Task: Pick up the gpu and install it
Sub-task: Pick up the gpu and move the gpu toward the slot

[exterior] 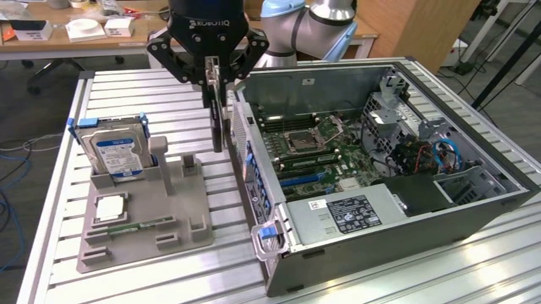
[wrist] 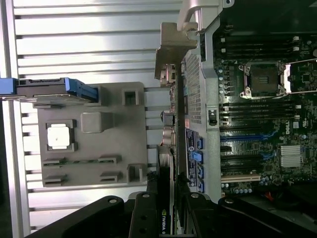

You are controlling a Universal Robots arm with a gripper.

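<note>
Your end effector (exterior: 215,77) grips the gpu (exterior: 218,123) edge-down, just outside the computer case (exterior: 338,82). Keep the card plumb, clear of that wall, and square to the motherboard (exterior: 325,149).

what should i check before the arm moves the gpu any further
1. Grip: the claw is shut on the thin dark circuit card. ok
2. Card clear of the grey plastic fixture: it hangs upright, lifted beside it. ok
3. Card over the green motherboard: it hangs outside the open grey computer case. not ok
4. Blue expansion slots uncovered. ok
5. Which way the card's contact edge faces. cannot tell
</note>
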